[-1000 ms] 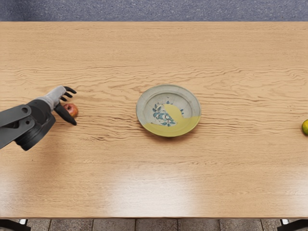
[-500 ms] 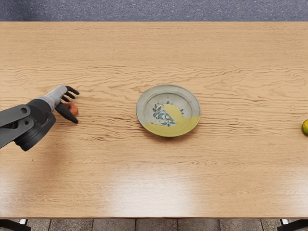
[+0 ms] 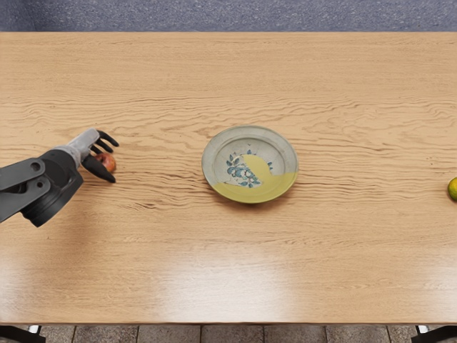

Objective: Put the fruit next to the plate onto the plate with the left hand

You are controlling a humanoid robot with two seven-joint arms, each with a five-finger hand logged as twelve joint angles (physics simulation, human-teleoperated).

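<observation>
Shows a light wooden table (image 3: 235, 271) filling nearly the whole view, grain running sideways. Has a small yellow-green fruit (image 3: 453, 189) at its far right edge, cut by the frame. Shows grey floor (image 3: 228, 14) beyond the far edge.

chunky dark grey rounded left forearm (image 3: 44, 191), flat mid-grey bracket-ish link (image 3: 18, 175) bolted along the top, pale grey left hand (image 3: 87, 146) on the end, skinny black fingers (image 3: 107, 137) and thumb, all pretty matte
</observation>
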